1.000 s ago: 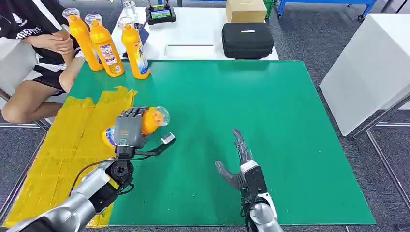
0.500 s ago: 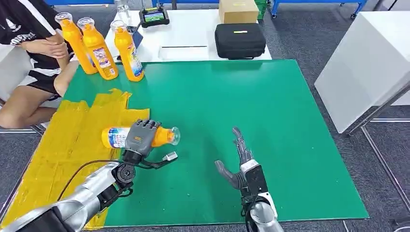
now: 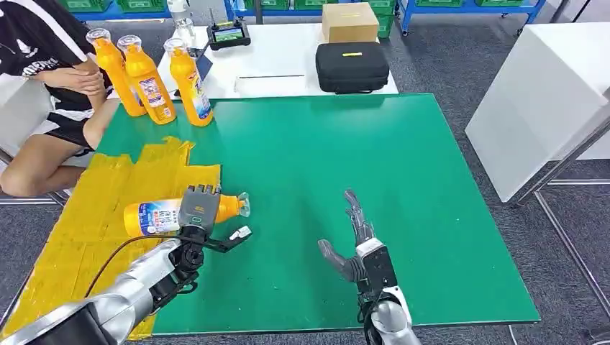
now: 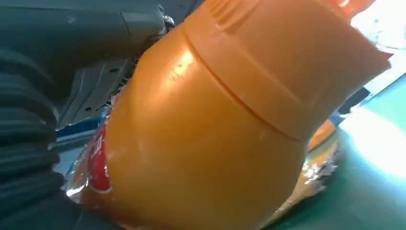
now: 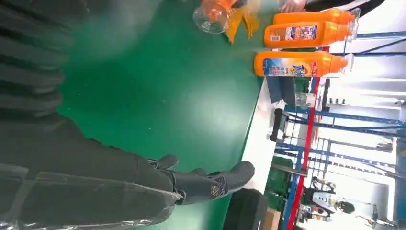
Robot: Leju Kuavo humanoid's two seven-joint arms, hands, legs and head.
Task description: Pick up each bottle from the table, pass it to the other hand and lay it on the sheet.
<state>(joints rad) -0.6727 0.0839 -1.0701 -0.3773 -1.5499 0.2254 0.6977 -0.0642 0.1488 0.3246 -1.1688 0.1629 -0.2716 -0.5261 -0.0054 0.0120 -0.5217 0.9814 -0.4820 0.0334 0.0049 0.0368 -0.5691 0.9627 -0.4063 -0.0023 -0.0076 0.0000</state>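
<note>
My left hand [image 3: 198, 209] grips an orange bottle [image 3: 155, 215] with a clear cap, held on its side low over the edge of the yellow sheet [image 3: 93, 215]. Seen from the left wrist, the bottle's orange body [image 4: 206, 124] looms very close. My right hand [image 3: 357, 248] hovers open over the green mat, fingers straight, holding nothing; its dark fingers [image 5: 210, 184] show in the right wrist view. Three more orange bottles [image 3: 147, 75] stand upright at the mat's far left corner, also seen as the standing bottles [image 5: 301, 48] from the right wrist.
A person [image 3: 50, 79] sits at the far left beside the standing bottles. Behind the green mat [image 3: 403, 180], a white table carries a black case [image 3: 352, 66], a cardboard box [image 3: 349, 21] and a controller [image 3: 226, 34]. A white cabinet [image 3: 547, 93] stands to the right.
My left hand has lowered the bottle over the sheet's edge, turning it flatter. The camera has shifted slightly. My right hand stays still.
</note>
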